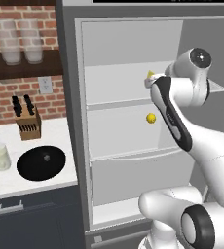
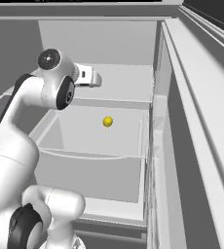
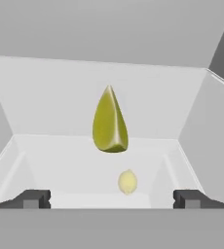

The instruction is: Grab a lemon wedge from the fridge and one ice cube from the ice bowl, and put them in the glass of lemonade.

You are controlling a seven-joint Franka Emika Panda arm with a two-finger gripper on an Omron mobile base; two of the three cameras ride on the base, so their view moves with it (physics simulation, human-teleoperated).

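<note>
tiny olive-yellow pointed lemon wedge (image 3: 109, 121) at frame centre, tip up, dead ahead of gripper (image 3: 112, 199); jaws wide apart, holding nothing.

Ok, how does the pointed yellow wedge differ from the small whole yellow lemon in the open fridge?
The pointed olive-yellow lemon wedge tapers to a tip; the small yellow lemon is whole and oval. The wedge sits on a higher white shelf, the whole lemon one shelf lower. The wedge looks darker and greener, the whole lemon paler. Both are untouched.
</note>
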